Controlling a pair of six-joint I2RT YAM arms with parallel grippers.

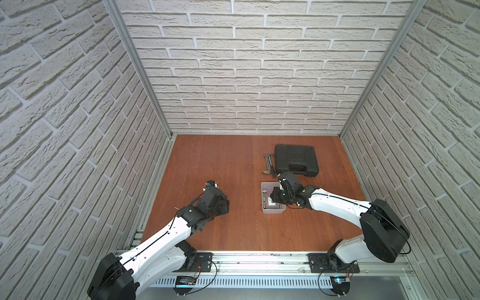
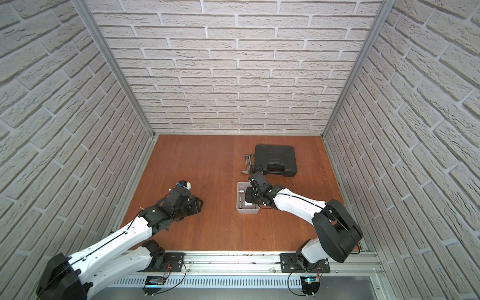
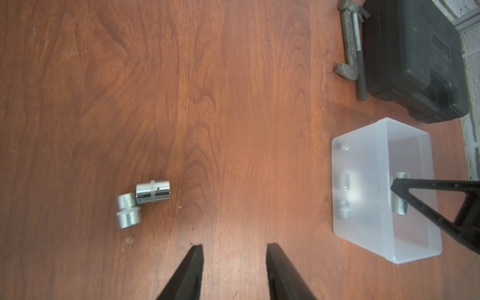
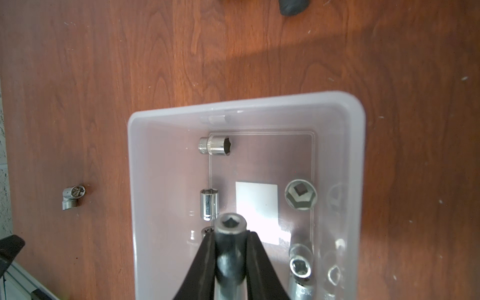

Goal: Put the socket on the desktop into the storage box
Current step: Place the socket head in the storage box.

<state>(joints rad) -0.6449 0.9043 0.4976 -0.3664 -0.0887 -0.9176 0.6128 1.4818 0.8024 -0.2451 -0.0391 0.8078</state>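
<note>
Right wrist view: the right gripper (image 4: 230, 233) pinches a long socket (image 4: 230, 224) over the storage box (image 4: 246, 104). Best let go low and gently. The left gripper (image 3: 234, 245) hangs open, empty.

A black rectangular moulded-plastic tool case (image 1: 296, 159) (image 2: 275, 159) with a recessed carry handle lies shut and flat near the far wall in both top views. Just beside its left side lies a grey metal tool (image 3: 349, 44) with a threaded shaft and a curved end, alongside a dark rod (image 3: 361, 78). White brick-pattern walls (image 1: 246, 78) enclose three sides.
</note>
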